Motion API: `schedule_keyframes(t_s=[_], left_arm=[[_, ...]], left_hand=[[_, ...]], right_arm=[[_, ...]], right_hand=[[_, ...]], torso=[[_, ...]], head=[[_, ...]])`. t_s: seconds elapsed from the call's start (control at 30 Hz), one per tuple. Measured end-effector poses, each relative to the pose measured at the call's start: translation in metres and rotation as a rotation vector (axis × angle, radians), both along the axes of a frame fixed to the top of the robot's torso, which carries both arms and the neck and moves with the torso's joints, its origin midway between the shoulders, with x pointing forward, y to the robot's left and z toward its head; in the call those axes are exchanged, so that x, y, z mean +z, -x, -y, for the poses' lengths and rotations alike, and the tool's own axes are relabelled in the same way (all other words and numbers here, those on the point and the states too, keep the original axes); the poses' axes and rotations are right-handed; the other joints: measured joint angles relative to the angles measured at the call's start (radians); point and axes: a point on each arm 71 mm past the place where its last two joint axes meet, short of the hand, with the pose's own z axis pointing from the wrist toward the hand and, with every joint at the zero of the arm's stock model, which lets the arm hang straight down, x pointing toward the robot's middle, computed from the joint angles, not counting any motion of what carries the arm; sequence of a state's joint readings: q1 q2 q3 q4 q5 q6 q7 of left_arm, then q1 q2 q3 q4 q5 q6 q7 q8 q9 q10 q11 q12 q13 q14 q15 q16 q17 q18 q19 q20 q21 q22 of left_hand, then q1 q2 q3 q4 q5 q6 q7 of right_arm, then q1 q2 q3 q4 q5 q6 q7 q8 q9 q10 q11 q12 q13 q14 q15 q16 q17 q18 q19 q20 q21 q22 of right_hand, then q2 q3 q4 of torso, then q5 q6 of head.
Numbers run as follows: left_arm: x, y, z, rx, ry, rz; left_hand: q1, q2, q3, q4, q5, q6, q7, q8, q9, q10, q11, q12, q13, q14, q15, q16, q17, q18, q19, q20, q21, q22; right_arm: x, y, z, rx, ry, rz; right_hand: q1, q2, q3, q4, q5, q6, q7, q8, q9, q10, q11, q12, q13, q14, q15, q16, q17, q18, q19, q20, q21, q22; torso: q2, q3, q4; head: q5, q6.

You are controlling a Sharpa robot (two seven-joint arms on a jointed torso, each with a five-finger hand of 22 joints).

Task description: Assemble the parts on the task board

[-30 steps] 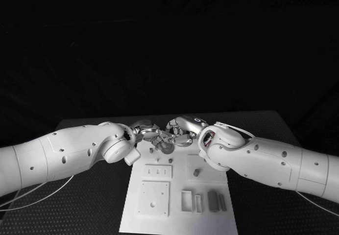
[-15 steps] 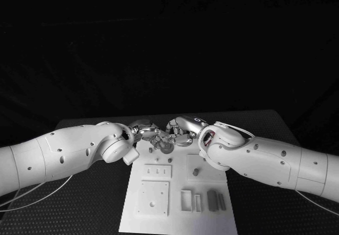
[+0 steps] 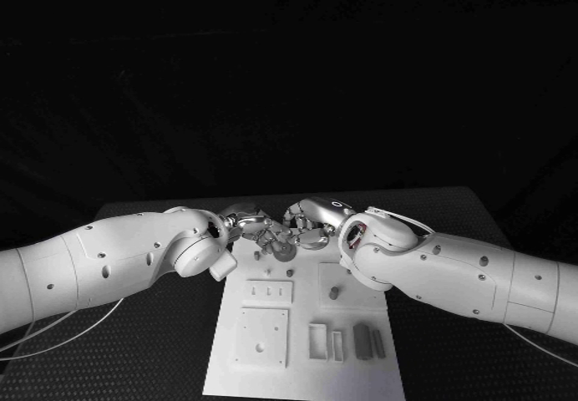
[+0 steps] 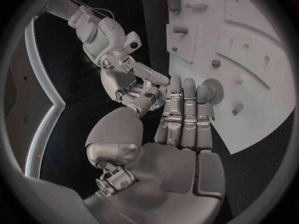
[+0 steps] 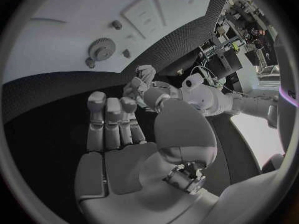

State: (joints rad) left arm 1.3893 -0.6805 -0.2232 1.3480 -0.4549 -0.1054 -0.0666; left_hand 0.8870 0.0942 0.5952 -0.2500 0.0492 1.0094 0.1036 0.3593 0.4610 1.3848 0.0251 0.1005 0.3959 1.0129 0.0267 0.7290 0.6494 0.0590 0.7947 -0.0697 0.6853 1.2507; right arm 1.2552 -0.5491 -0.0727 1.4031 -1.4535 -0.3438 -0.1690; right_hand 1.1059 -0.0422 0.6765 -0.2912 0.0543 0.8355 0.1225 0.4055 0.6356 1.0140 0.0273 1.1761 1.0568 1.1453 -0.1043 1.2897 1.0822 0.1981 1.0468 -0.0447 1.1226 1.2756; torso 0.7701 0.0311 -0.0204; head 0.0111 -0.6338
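The white task board (image 3: 301,376) lies lengthwise in the middle of the table. A grey gear (image 5: 101,49) lies flat on its far end, with small pegs (image 5: 116,24) near it. My left hand (image 3: 250,224) and right hand (image 3: 313,227) meet close together above that far end. In the left wrist view the left hand (image 4: 184,129) has its fingers straight and side by side, the tips just short of the gear (image 4: 214,90), with nothing held. The right hand (image 5: 115,129) also has straight fingers and an empty palm, hovering over the far end of the board.
Nearer me the board carries a raised square plate (image 3: 261,337), a small slotted plate (image 3: 270,291), a rectangular frame (image 3: 316,341) and upright grey blocks (image 3: 362,341). A short grey peg (image 3: 334,294) stands mid-board. Both forearms flank the board.
Hardly anything has changed: the two hands stay together over the board's far end, and the left fingers have shifted only slightly near the gear.
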Motion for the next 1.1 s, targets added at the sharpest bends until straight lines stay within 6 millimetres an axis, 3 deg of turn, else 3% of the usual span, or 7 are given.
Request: schedule_keyframes(t_s=[0.47,0.57,0.6,0.67,0.73,0.83,1.1], left_arm=[[-0.001,0.000,0.000,0.002,-0.005,-0.002],[-0.001,-0.001,0.000,0.007,-0.009,0.000],[-0.001,-0.001,-0.001,0.008,-0.012,0.001],[-0.001,-0.001,-0.002,0.012,-0.019,0.004],[-0.001,-0.001,-0.002,0.014,-0.025,0.008],[-0.001,-0.002,-0.003,0.017,-0.038,0.017],[-0.001,-0.002,-0.008,0.014,-0.093,0.045]], left_hand=[[-0.045,0.012,0.066,-0.033,-0.004,0.003,-0.001,0.004,0.011,0.012,-0.004,0.000,0.014,0.004,-0.004,0.018,0.008,-0.007,-0.007,-0.007,0.008,0.001],[-0.063,0.018,0.078,-0.037,-0.004,0.006,0.001,0.004,0.017,0.013,-0.005,0.001,0.018,0.007,-0.007,0.024,0.011,-0.013,-0.009,-0.009,0.008,0.003],[-0.066,0.021,0.084,-0.040,-0.005,0.006,0.001,0.004,0.017,0.016,-0.009,0.005,0.020,0.007,-0.007,0.026,0.013,-0.013,-0.009,-0.009,0.012,0.004],[-0.072,0.022,0.089,-0.039,-0.006,0.006,0.001,0.004,0.017,0.018,-0.011,0.005,0.022,0.007,-0.007,0.030,0.014,-0.013,-0.011,-0.011,0.015,0.004],[-0.077,0.024,0.096,-0.040,-0.007,0.006,0.001,0.008,0.020,0.023,-0.009,0.008,0.025,0.013,-0.013,0.035,0.017,-0.014,-0.014,-0.014,0.015,0.006],[-0.083,0.020,0.107,-0.042,-0.003,0.006,0.001,0.009,0.023,0.029,-0.014,0.015,0.031,0.016,-0.016,0.043,0.021,-0.014,-0.016,-0.016,0.015,0.008],[-0.092,0.020,0.124,-0.042,-0.003,0.010,0.004,0.010,0.028,0.035,-0.020,0.026,0.040,0.022,-0.022,0.058,0.028,-0.015,-0.018,-0.018,0.030,0.014]], right_arm=[[-0.002,-0.004,0.005,-0.015,-0.017,-0.015],[-0.002,-0.007,0.009,-0.025,-0.025,-0.024],[-0.003,-0.008,0.010,-0.028,-0.029,-0.028],[-0.003,-0.009,0.015,-0.036,-0.037,-0.035],[-0.004,-0.011,0.020,-0.045,-0.044,-0.038],[-0.004,-0.013,0.030,-0.064,-0.059,-0.039],[-0.004,-0.030,0.083,-0.183,-0.119,-0.021]], right_hand=[[-0.010,-0.027,0.034,0.004,0.000,0.000,0.000,-0.021,-0.001,0.000,0.000,0.000,-0.007,0.003,0.001,-0.008,-0.005,0.000,0.001,0.002,-0.002,-0.008],[-0.031,-0.095,0.037,0.010,-0.003,0.001,-0.001,-0.059,-0.019,0.000,0.000,-0.019,-0.013,0.003,0.001,-0.023,-0.009,0.000,-0.004,0.008,-0.010,-0.012],[-0.047,-0.131,0.027,0.020,-0.004,0.001,-0.001,-0.087,-0.032,0.000,0.000,-0.031,-0.019,-0.007,0.011,-0.033,-0.012,0.000,-0.012,0.015,-0.017,-0.015],[-0.064,-0.167,0.009,0.024,-0.004,-0.004,0.004,-0.121,-0.048,0.000,0.000,-0.047,-0.026,-0.028,0.032,-0.044,-0.016,0.000,-0.032,0.020,-0.032,-0.020],[-0.080,-0.195,-0.012,0.028,-0.004,-0.041,0.041,-0.155,-0.065,-0.002,0.001,-0.069,-0.037,-0.068,0.057,-0.066,-0.025,0.001,-0.068,0.033,-0.058,-0.029],[-0.081,-0.214,-0.039,0.041,-0.004,-0.091,0.069,-0.184,-0.082,-0.053,0.040,-0.081,-0.048,-0.109,0.084,-0.088,-0.035,0.000,-0.109,0.054,-0.088,-0.037],[-0.069,-0.226,-0.052,0.065,0.013,-0.105,0.073,-0.189,-0.092,-0.071,0.044,-0.081,-0.062,-0.123,0.093,-0.090,-0.043,0.001,-0.124,0.069,-0.097,-0.042]], torso=[[0.000,0.0000,-0.0013],[0.000,0.0001,-0.0013],[0.000,0.0001,-0.0013],[0.000,0.0002,-0.0013],[0.000,0.0002,-0.0013],[0.000,0.0001,-0.0013],[-0.001,0.0000,-0.0012]], head=[[0.002,-0.003],[0.003,-0.004],[0.003,-0.004],[0.003,-0.005],[0.004,-0.005],[0.004,-0.005],[0.006,-0.005]])
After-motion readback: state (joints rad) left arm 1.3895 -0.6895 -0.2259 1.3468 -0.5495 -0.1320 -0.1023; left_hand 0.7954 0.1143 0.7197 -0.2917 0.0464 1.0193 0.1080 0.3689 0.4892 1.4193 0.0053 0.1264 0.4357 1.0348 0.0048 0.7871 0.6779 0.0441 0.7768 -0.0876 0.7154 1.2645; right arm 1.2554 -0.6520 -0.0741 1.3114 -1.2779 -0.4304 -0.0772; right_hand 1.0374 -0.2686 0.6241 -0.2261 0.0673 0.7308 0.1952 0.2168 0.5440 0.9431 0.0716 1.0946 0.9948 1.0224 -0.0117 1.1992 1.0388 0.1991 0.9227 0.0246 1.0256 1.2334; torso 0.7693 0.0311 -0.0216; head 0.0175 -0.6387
